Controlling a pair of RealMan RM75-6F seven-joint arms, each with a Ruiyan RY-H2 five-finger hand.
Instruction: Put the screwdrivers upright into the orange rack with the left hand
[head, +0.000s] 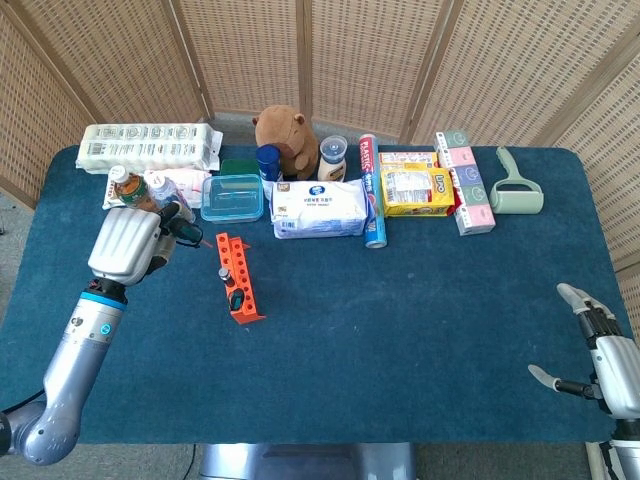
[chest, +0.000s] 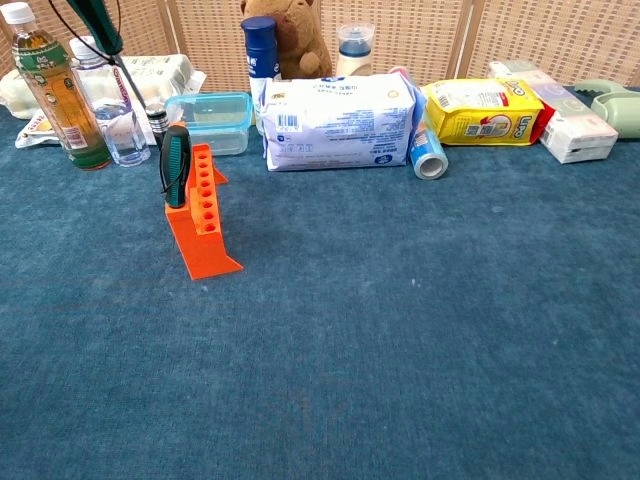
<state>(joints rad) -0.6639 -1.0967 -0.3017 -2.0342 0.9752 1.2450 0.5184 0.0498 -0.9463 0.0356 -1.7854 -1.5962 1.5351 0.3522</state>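
Observation:
The orange rack (head: 241, 281) (chest: 203, 214) stands left of the table's centre. A green-and-black screwdriver (head: 237, 298) (chest: 175, 166) stands upright in it, with a smaller black one (head: 224, 273) (chest: 156, 121) farther along. My left hand (head: 128, 245) hovers to the left of the rack and grips another green-handled screwdriver (head: 186, 230) (chest: 97, 24), whose thin shaft slants down in front of the bottles in the chest view. My right hand (head: 598, 352) hovers open at the table's near right corner, holding nothing.
Two bottles (chest: 62, 95) stand just behind my left hand. A blue-lidded clear box (head: 232, 197), a white wipes pack (head: 319, 208), a brown plush (head: 285, 136), a yellow packet (head: 415, 190) and an egg carton (head: 150, 146) line the back.

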